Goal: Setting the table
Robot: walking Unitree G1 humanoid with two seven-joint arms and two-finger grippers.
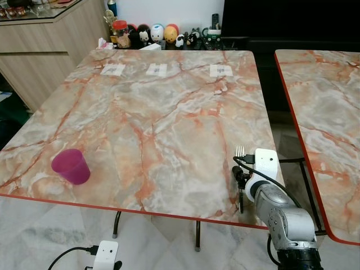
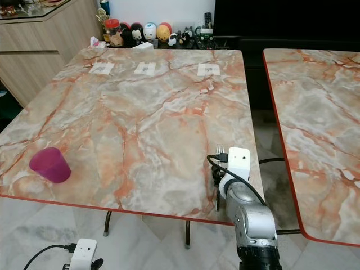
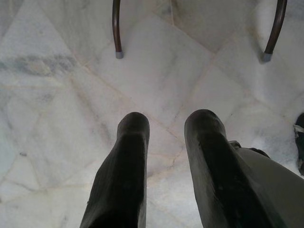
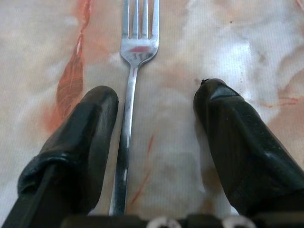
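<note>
A silver fork (image 4: 128,118) lies flat on the marble table (image 1: 169,112) near its front right corner, tines (image 1: 240,151) pointing away from me. My right gripper (image 4: 159,95) is open and low over the fork. The handle runs between the two fingers, close beside one finger (image 4: 90,128) and apart from the other. A pink cup (image 1: 71,166) rests near the front left edge, far from the fork. My left gripper (image 3: 168,123) hangs open below the table edge over the floor, holding nothing.
Three small paper markers (image 1: 157,70) lie in a row at the table's far side. Figurines and jars (image 1: 157,34) line the shelf behind. A second marble table (image 1: 332,112) stands to the right across a narrow gap. A wooden cabinet (image 1: 39,50) is at left. Table legs (image 3: 116,28) stand on the tiles.
</note>
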